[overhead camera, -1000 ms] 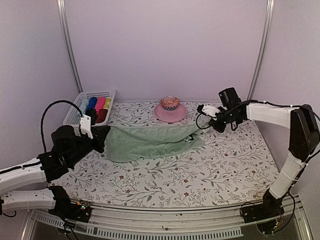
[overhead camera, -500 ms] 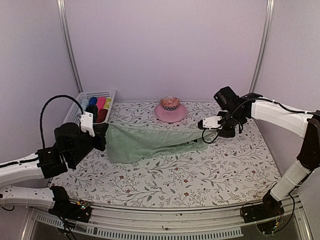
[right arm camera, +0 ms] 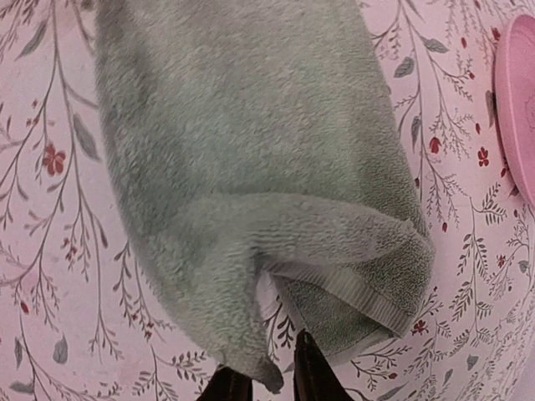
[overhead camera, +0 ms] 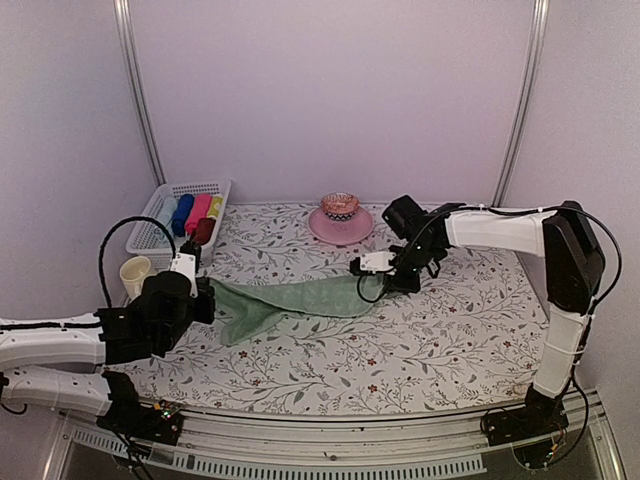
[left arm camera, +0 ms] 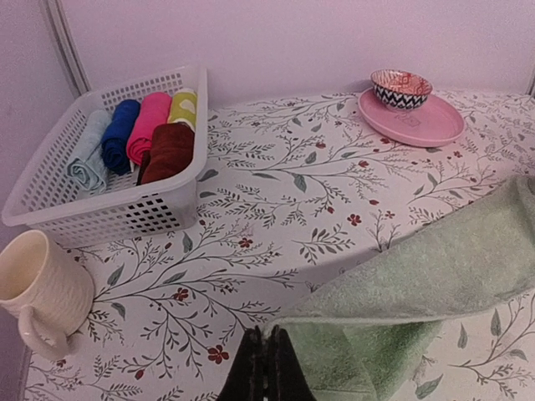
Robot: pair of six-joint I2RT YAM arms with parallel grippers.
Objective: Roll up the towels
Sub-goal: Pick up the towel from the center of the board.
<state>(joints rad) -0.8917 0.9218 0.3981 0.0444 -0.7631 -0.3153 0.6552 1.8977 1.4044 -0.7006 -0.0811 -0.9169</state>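
Plainly, the green towel (overhead camera: 300, 298) lies bunched lengthwise on the floral table cover (overhead camera: 400, 340) between the two arms. The left gripper (left arm camera: 266, 372) has its jaws pressed together on the towel's left corner. The right gripper (right arm camera: 269, 383) sits at the other end, jaws seemingly a little apart around a loose corner. The dark red towel (left arm camera: 167, 150) rests rolled in the white basket (left arm camera: 50, 180).

The left arm (overhead camera: 60, 342) is held low and extended forward, the left fingers (left arm camera: 251, 372) being pressed together on a corner of the green towel (left arm camera: 418, 284). The right arm (overhead camera: 495, 228) is reached far inward, wrist bent downward, the right fingers (right arm camera: 313, 376) being narrowly parted.
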